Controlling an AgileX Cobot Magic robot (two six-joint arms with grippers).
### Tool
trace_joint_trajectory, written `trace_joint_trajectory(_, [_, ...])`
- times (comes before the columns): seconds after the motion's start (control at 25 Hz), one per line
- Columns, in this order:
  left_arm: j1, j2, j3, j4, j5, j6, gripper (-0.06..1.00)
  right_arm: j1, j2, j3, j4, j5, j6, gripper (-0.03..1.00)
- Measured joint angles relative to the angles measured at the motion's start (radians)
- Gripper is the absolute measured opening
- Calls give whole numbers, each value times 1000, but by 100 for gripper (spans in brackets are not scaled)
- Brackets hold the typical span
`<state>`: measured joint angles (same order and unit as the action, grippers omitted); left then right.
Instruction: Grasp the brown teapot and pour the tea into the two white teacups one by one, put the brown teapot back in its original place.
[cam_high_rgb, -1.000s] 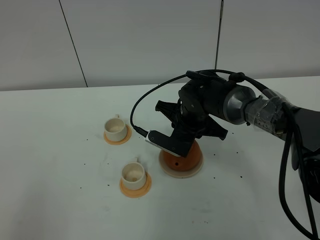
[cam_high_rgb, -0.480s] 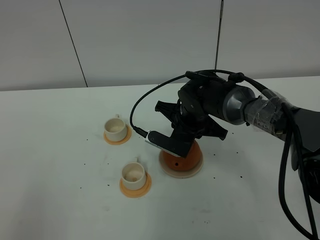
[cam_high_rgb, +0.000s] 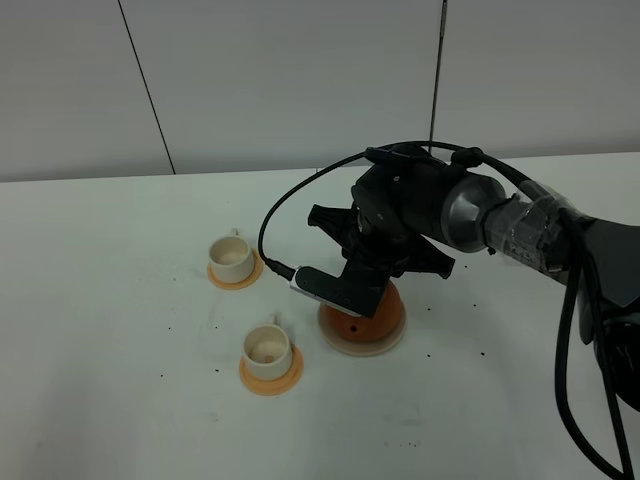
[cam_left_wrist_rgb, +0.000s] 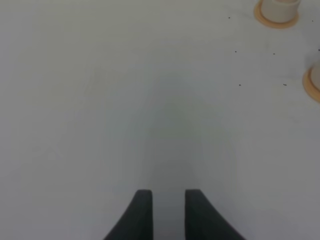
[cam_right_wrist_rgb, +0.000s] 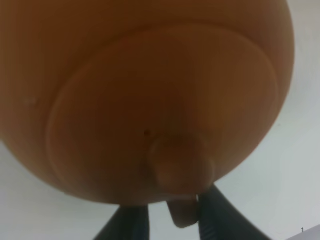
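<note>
The brown teapot (cam_high_rgb: 378, 308) stands on its beige saucer (cam_high_rgb: 385, 345), mostly hidden under my right arm (cam_high_rgb: 400, 220). In the right wrist view the lid and knob (cam_right_wrist_rgb: 182, 162) fill the frame. My right gripper (cam_right_wrist_rgb: 174, 220) is slightly open, its fingers on either side of the knob, with a gap showing on one side. Two white teacups sit on orange coasters left of the pot, the far one (cam_high_rgb: 231, 257) and the near one (cam_high_rgb: 266, 346). I cannot make out tea. My left gripper (cam_left_wrist_rgb: 167, 212) hangs slightly open over bare table, holding nothing.
The white table (cam_high_rgb: 120, 330) carries small dark specks around the cups and saucer. A black cable (cam_high_rgb: 275, 215) loops from the right arm toward the far cup. In the left wrist view, one cup (cam_left_wrist_rgb: 279, 7) and a coaster edge (cam_left_wrist_rgb: 312, 85) show at the frame's border.
The right arm has edged very slightly left over the teapot. The pot stays on its saucer and the cups have not moved.
</note>
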<state>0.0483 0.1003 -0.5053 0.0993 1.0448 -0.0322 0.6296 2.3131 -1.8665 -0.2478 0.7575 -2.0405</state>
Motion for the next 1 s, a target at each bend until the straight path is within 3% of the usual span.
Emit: trace_joint_trajectory(1.0, [0, 0, 0, 0, 0, 0, 23, 17, 0, 1, -48, 19, 0, 23])
